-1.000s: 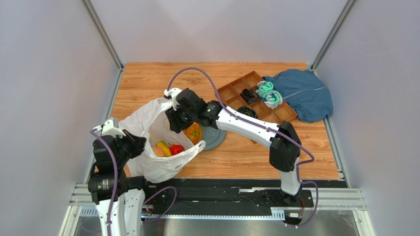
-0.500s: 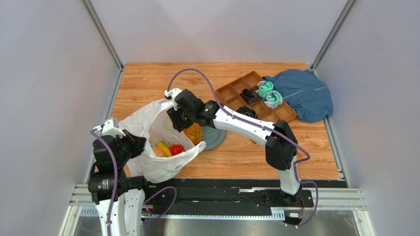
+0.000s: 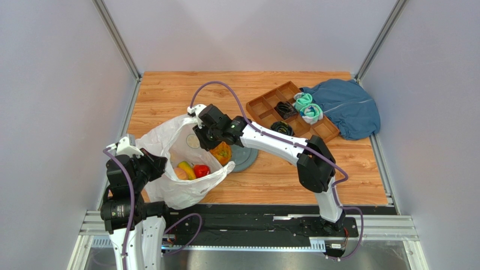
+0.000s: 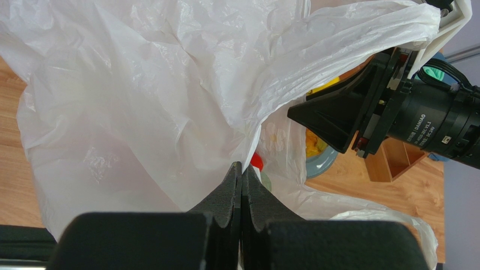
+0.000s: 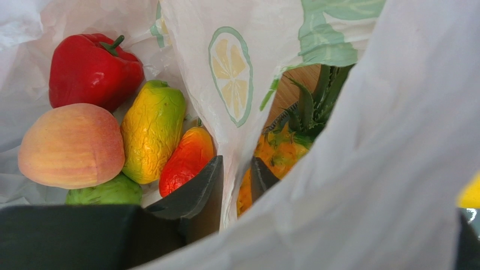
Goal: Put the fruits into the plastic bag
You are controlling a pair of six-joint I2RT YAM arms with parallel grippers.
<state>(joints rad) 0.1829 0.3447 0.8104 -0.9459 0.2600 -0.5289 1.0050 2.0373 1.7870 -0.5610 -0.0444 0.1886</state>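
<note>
The white plastic bag [image 3: 169,188] with citrus prints stands open at the front left. My left gripper [image 3: 153,166] is shut on its near rim, the film pinched between the pads [image 4: 241,169]. My right gripper [image 3: 206,136] is at the far rim, its fingers nearly closed with the bag wall [image 5: 228,67] between them [image 5: 236,171]. Inside the bag lie a red fruit [image 5: 90,64], a peach [image 5: 70,143], a yellow-green mango [image 5: 152,129], an orange-red fruit [image 5: 186,160] and a green one [image 5: 104,192]. The orange pineapple [image 3: 222,152] lies outside the bag, just behind that wall [image 5: 281,149].
The pineapple rests on a grey round plate [image 3: 246,159]. A brown wooden compartment tray [image 3: 270,104] at the back right holds black socks [image 3: 285,109] and teal socks [image 3: 307,108]. A blue cloth [image 3: 346,109] lies beside it.
My right gripper has moved a little lower at the bag's far rim. The left arm and the fruits in the bag have stayed put.
</note>
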